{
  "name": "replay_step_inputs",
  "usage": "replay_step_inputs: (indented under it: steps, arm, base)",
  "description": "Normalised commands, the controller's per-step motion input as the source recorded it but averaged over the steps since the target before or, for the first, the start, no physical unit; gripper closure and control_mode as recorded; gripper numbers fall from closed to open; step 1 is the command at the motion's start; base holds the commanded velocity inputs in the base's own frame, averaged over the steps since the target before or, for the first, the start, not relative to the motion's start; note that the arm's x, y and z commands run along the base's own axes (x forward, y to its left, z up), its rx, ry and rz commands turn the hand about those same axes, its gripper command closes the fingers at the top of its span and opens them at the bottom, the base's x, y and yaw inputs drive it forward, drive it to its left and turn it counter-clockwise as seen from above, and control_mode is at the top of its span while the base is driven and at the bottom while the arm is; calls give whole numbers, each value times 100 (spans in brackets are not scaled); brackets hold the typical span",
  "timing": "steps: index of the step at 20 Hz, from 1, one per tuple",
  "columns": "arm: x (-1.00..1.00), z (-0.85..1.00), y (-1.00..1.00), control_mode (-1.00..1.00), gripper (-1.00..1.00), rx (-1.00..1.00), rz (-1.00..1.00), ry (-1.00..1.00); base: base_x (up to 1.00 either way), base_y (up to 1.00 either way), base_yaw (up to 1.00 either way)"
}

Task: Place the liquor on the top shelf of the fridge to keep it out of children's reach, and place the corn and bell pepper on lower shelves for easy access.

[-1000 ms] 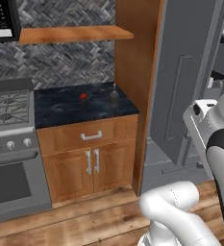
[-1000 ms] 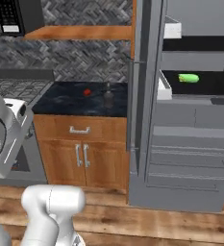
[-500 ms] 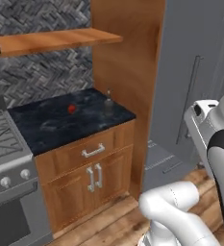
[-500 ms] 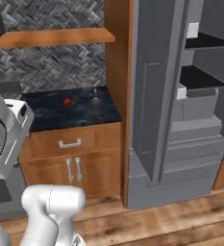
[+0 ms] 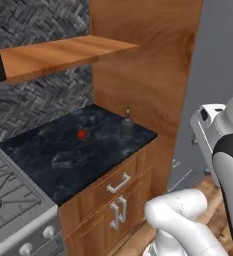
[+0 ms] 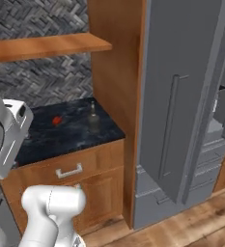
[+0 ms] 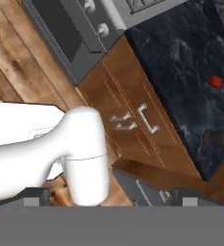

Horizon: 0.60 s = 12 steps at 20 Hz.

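The liquor [image 5: 127,125] is a dark bottle standing upright near the right end of the black marble counter [image 5: 53,160], beside the wooden side panel. It also appears in the right base view [image 6: 92,119] and at the hand view's right edge [image 7: 222,139]. The small red bell pepper [image 5: 82,134] lies on the counter to the bottle's left, seen again in the right base view [image 6: 57,120] and the hand view [image 7: 215,81]. The fridge [image 6: 181,96] shows its grey door with a vertical bar handle [image 6: 169,125]. My gripper [image 7: 116,197] is open and empty, well back from the counter and above the floor. The corn is out of view, and only slivers of the shelves show at the right base view's right edge.
A stove [image 5: 13,210] adjoins the counter on the left. A wooden wall shelf [image 5: 63,52] hangs over the counter. Under the counter sit a drawer and cabinet doors with metal handles [image 5: 119,184]. Wooden flooring [image 6: 191,226] lies in front of the fridge.
Both base views have swung with the base, so the counter now sits closer and more central, and the fridge's inside has slid to the right edge. The gripper stays open.
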Motion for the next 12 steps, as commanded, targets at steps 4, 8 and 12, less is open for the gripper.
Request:
replay_step_inputs:
  steps: [4, 8, 12]
  arm:
    - [0, 0, 0, 100, -100, 0, 0, 0]
    - [0, 0, 0, 100, -100, 0, 0, 0]
    - [10, 0, 8, -100, -100, 0, -6, -1]
  base:
    - [64, 74, -34]
    - [63, 70, -32]
    - [40, 44, -22]
